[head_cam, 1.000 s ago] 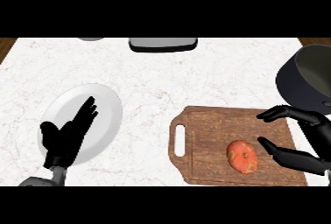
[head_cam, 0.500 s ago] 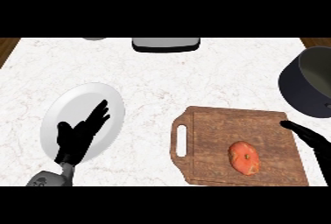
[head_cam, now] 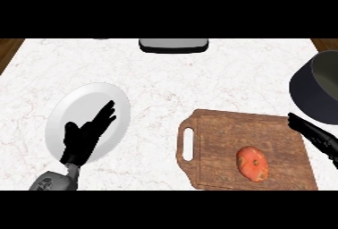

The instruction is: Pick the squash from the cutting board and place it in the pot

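On the wooden cutting board with its slotted handle (head_cam: 246, 153), near the lower right of the marble counter (head_cam: 198, 76), lies the round orange-red squash (head_cam: 253, 163), untouched and apart from both hands. The dark grey metal pot (head_cam: 318, 89) stands just beyond the board's far right corner, partly cut off by the view's right edge. The right hand (head_cam: 315, 136) shows only as a dark strip at that edge, over the board's right side and just below the pot; I cannot tell how its fingers are set. The left hand (head_cam: 86, 134) rests spread, fingers straight, above the white oval plate (head_cam: 79, 103), holding nothing.

The pick looks not yet begun. Risks, as I judge them: the squash is rounded and may roll off toward the board's near edge if nudged sideways instead of enclosed; the pot's wall rises close to the path, so a low carry could knock the rim.

Open room lies across the counter's middle, between plate and board. A dark tray-like object (head_cam: 173, 44) sits at the far edge, well clear.
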